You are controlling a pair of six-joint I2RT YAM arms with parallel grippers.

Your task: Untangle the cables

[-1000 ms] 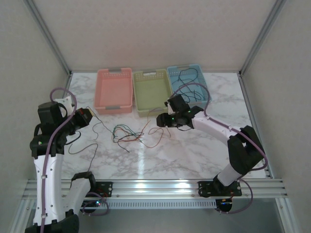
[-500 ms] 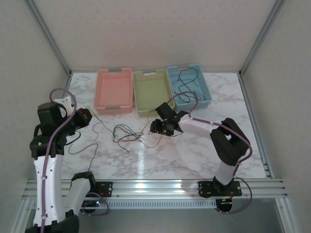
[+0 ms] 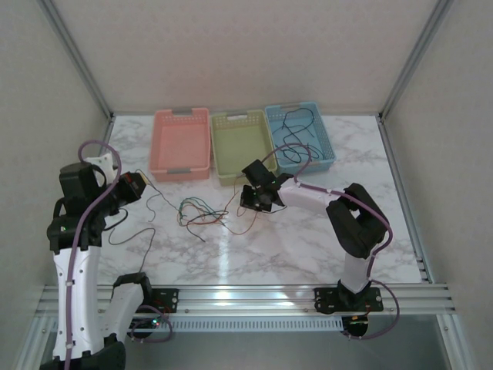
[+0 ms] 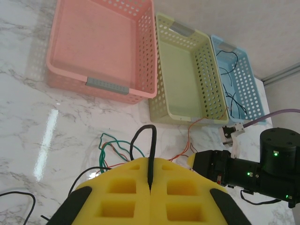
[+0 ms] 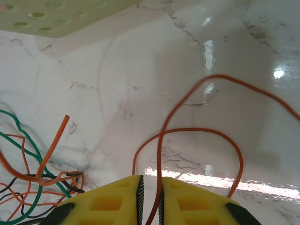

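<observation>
Both grippers pinch wires to draw them apart: left gripper [image 4: 150, 185] clamps a black cable [image 4: 149, 150] at lower centre; right gripper [image 5: 150, 199] nips an orange cable [image 5: 187, 131] beside the tangle [image 3: 202, 213].

Left arm raised at the left side, elbow high, forearm angled inward, left hand [image 3: 137, 185] held above the tabletop with its yellow pads [image 4: 117, 194] pressed together on a black cable [image 4: 151, 157]. Right arm folded sharply at the elbow and reaching leftward and low, right hand [image 3: 254, 196] close to the tabletop. Yellow pads [image 5: 110, 201] of that hand nearly closed, with an orange cable [image 5: 187, 131] running down into the narrow gap between them.
</observation>
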